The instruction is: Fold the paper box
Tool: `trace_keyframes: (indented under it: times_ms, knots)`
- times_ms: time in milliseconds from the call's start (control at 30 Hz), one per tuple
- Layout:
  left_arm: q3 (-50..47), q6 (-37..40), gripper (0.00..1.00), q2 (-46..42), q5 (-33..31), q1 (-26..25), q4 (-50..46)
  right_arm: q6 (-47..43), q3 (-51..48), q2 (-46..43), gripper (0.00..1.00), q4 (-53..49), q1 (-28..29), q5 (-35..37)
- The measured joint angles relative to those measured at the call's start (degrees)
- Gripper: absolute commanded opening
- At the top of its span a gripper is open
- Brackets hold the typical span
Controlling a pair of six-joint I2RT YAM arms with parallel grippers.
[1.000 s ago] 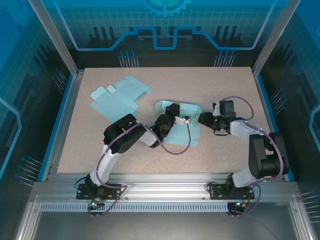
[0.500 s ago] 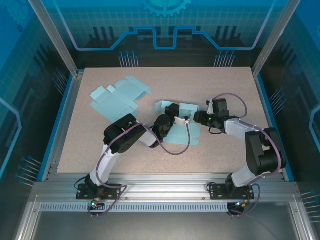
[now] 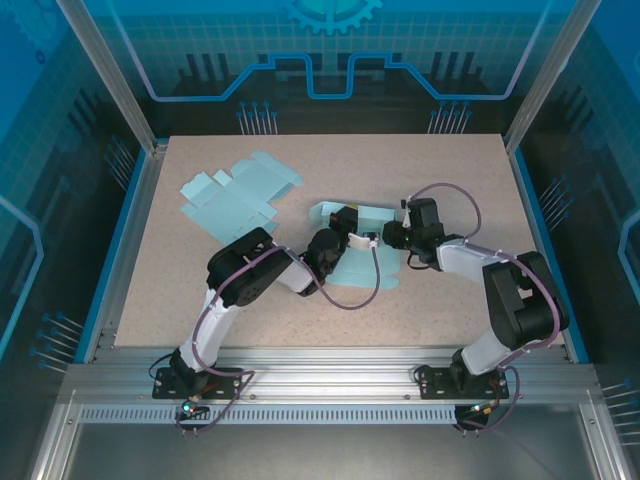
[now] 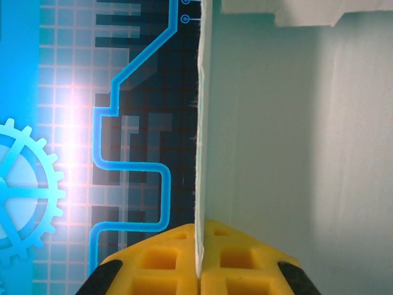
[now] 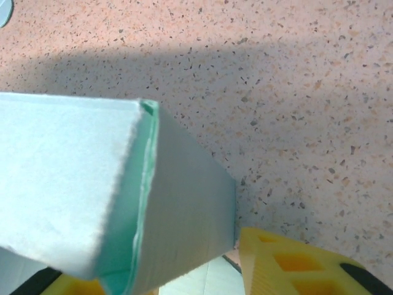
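At the centre of the speckled beige table (image 3: 450, 170), the partly folded pale turquoise paper box (image 3: 355, 270) sits between both arms, the left gripper (image 4: 198, 236) clenched on one panel's thin edge. The right gripper (image 3: 388, 237) straddles the box's right corner, a yellow finger (image 5: 295, 264) on either side; whether it pinches the card I cannot tell. A flat turquoise paper blank (image 3: 235, 195) lies at the far left.

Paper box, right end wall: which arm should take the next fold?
Right. The right gripper sits at that end of the paper box, fingers either side of the end wall. The left gripper is shut on a panel edge, probably best used as the anchor.
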Motion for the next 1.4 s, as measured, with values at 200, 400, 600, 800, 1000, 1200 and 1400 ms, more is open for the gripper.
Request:
trace_keyframes:
  times_ms: [200,400,600,800,1000,1200,1400]
  knots:
    - [0.0,0.0,0.0,0.0,0.0,0.0,0.0,-0.1,-0.2,0.6,0.31,1.5,1.4,4.0]
    - [0.0,0.0,0.08,0.0,0.0,0.0,0.0,-0.9,0.8,2.1,0.14,1.7,4.5,10.6]
    - [-0.4,-1.3,0.43,-0.8,-0.1,-0.8,-0.5,-2.2,1.7,2.8,0.04,1.4,5.9,17.2]
    - [-4.4,-3.6,0.87,-6.3,-2.3,-1.8,0.6,-2.4,1.9,2.8,0.0,1.2,6.1,19.3]
    - [-11.0,-7.1,0.99,-13.2,-8.6,-3.6,2.3,-2.6,2.4,2.8,0.0,0.4,6.1,20.0]
    - [-16.6,-13.8,0.99,-22.8,-16.5,-5.0,2.4,-4.2,2.4,1.3,0.0,-1.7,6.1,19.9]
    - [-19.4,-20.2,0.99,-33.2,-25.8,-7.5,2.9,-5.9,2.4,-4.0,0.0,-4.4,6.1,19.6]
